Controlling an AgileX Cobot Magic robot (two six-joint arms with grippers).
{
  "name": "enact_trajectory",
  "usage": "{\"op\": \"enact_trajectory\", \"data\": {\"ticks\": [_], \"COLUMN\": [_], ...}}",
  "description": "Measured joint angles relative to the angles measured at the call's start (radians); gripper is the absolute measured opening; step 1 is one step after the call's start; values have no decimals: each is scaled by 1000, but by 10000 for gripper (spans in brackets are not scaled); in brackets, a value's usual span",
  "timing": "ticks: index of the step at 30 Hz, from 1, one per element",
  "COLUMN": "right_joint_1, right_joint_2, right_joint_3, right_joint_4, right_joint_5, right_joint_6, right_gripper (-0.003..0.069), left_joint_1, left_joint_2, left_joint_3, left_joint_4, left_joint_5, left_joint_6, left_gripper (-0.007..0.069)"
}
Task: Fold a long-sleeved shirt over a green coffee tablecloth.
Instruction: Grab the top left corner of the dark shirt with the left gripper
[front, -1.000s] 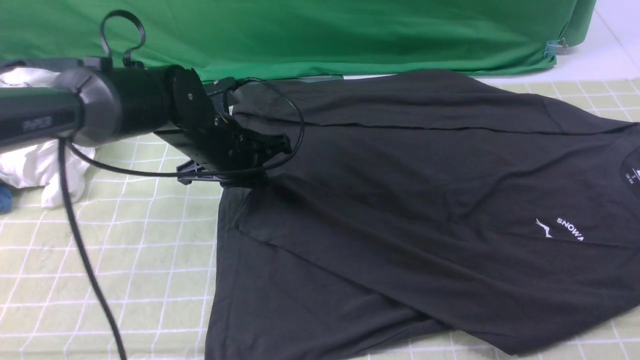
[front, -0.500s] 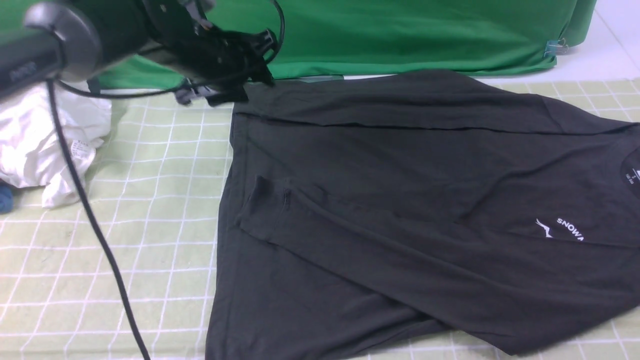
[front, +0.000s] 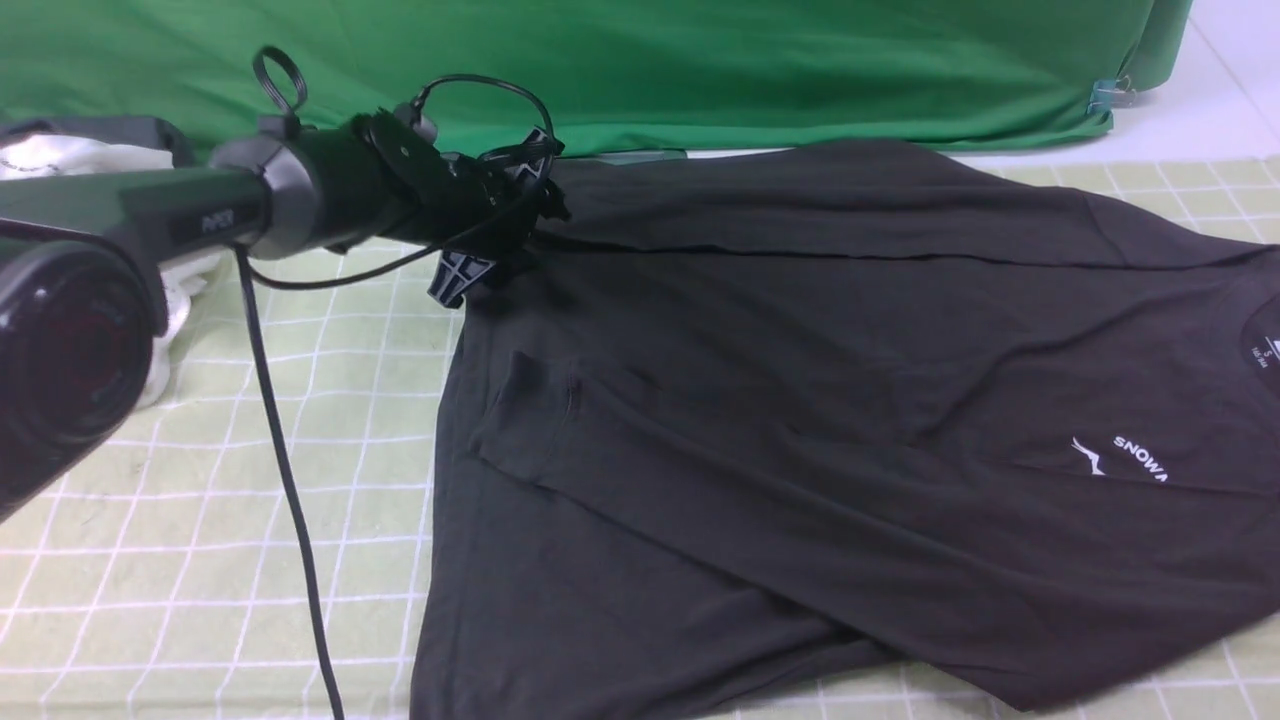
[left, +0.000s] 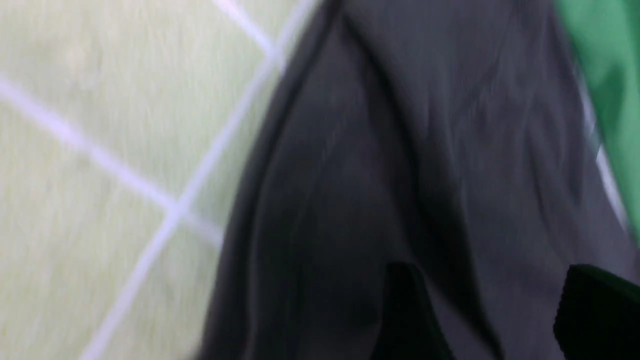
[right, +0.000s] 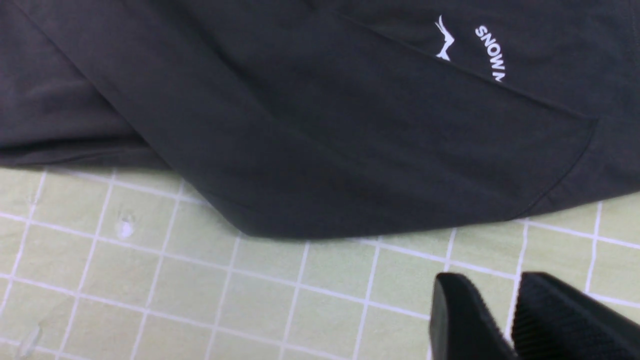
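Note:
The long-sleeved shirt (front: 800, 380) lies flat on the green coffee tablecloth (front: 250, 480), its "SNOW" chest print (front: 1125, 458) at the right. One sleeve is folded across the body, with its cuff (front: 530, 400) near the left edge. My left gripper (front: 500, 235) is at the shirt's far left corner. In the blurred left wrist view its fingers (left: 405, 310) stand wide apart, open, over the dark shirt (left: 375, 175) beside the tablecloth (left: 100, 125). My right gripper (right: 492, 300) is partly open and empty over the tablecloth (right: 250, 290), just off the shirt (right: 300, 100). It does not show in the front view.
A plain bright green fabric sheet (front: 700, 70) hangs along the back, held by a clip (front: 1105, 97). A white garment (front: 50, 158) lies at the far left behind my left arm. The arm's black cable (front: 290, 500) hangs over the cloth.
My left gripper left the sleeve cuff lying on the shirt body, rose toward the back, then came down at the shirt's far left corner. The shirt has not moved since.

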Motion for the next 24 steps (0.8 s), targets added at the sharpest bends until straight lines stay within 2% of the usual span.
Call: {"op": "enact_trajectory", "data": {"ticks": [6,17,20,24], "right_joint_1": [0,0,0,0], "right_joint_2": [0,0,0,0], "right_joint_3": [0,0,0,0], "right_joint_4": [0,0,0,0], "right_joint_5": [0,0,0,0], "right_joint_6": [0,1,1,1], "right_gripper": [185,187,188,194], "left_joint_1": [0,0,0,0], "left_joint_2": [27,51,59,65], "left_joint_3": [0,0,-11,-49], "left_joint_4": [-26,-64,-62,-3], "left_joint_5": [-115,-190,-199,-201], "left_joint_6": [-1,-3,-4,-4], "left_gripper": [400,389,358,267]}}
